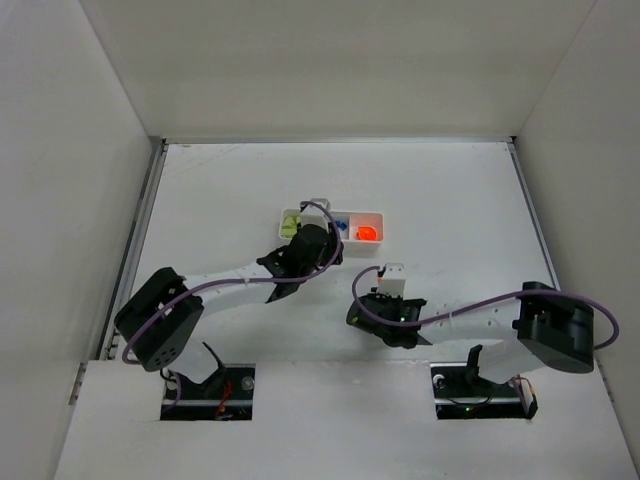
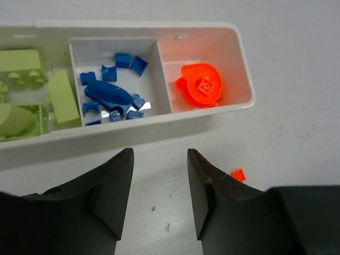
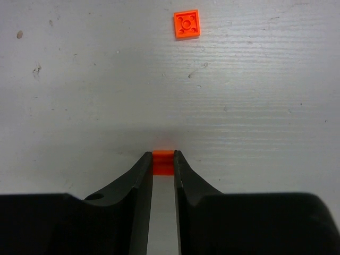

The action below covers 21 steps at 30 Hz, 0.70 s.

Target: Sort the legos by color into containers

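Our right claw is closed on an orange brick; the two fingers press it from both sides, and only its front end shows between the tips; it is low over the table, but we cannot tell if it touches it. Ahead of this claw, well apart from it, a flat orange plate lies loose on the table with its hollow underside up.

Our left claw is open and holds nothing; its fingers stand apart, just in front of the near wall of the tray. Seen from the left wrist, the green legos are in the left compartment; the blue legos are in the middle one; the orange legos are in the right one, as a round piece with a small square one on top. A small orange bit lies on the table outside the tray, near the right finger of this claw; we cannot tell if it is the same piece as the plate.

From the top camera, the left claw is at the near side of the tray, and the right claw is near, to the right of it.
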Tool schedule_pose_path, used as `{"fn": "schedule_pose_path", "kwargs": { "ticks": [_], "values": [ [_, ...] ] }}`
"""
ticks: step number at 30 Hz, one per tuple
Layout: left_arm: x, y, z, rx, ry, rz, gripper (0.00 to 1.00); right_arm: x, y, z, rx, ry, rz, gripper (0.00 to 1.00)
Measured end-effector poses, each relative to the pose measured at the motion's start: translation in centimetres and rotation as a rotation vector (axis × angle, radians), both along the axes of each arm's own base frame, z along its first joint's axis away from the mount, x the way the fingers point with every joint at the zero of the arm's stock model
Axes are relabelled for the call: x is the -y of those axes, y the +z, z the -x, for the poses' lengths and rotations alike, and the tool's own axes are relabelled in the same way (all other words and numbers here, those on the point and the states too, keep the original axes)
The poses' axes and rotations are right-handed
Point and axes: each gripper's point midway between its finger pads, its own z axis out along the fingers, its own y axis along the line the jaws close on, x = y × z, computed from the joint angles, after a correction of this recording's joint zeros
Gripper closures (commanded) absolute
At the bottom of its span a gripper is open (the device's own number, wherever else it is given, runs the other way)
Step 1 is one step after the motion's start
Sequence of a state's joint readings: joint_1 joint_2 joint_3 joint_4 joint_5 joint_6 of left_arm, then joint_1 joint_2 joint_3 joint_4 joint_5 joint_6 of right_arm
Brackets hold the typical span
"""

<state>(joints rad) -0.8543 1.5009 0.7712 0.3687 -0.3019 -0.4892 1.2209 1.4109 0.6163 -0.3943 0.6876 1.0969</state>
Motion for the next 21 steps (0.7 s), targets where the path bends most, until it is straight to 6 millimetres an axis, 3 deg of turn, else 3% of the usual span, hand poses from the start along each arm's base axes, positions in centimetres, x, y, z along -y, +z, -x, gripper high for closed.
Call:
{"fn": "schedule_pose_path", "kwargs": {
  "ticks": [6, 11, 16, 21],
  "values": [
    [-2.3, -0.5, 0.5, -0.010, 0.034, -0.003, 0.58, 0.0, 0.0, 0.0, 0.009, -0.001, 0.026, 0.83],
    [-2.9, -0.4, 0.9, -0.008, 0.041, -0.001, 0.57, 0.0, 0.6, 0.2, 0.005, 0.003, 0.009, 0.83],
    [-2.8, 0.5, 1.3, 0.006, 0.030, 0.017, 0.57, -0.6, 3.3, -0.2, 0.037, 0.024, -0.074, 0.83],
    [-2.4, 0.9, 3.0, 0.009, -0.004, 0.030, 0.57, 0.1, 6.2, -3.1, 0.099, -0.001, -0.143, 0.83]
  ]
}}
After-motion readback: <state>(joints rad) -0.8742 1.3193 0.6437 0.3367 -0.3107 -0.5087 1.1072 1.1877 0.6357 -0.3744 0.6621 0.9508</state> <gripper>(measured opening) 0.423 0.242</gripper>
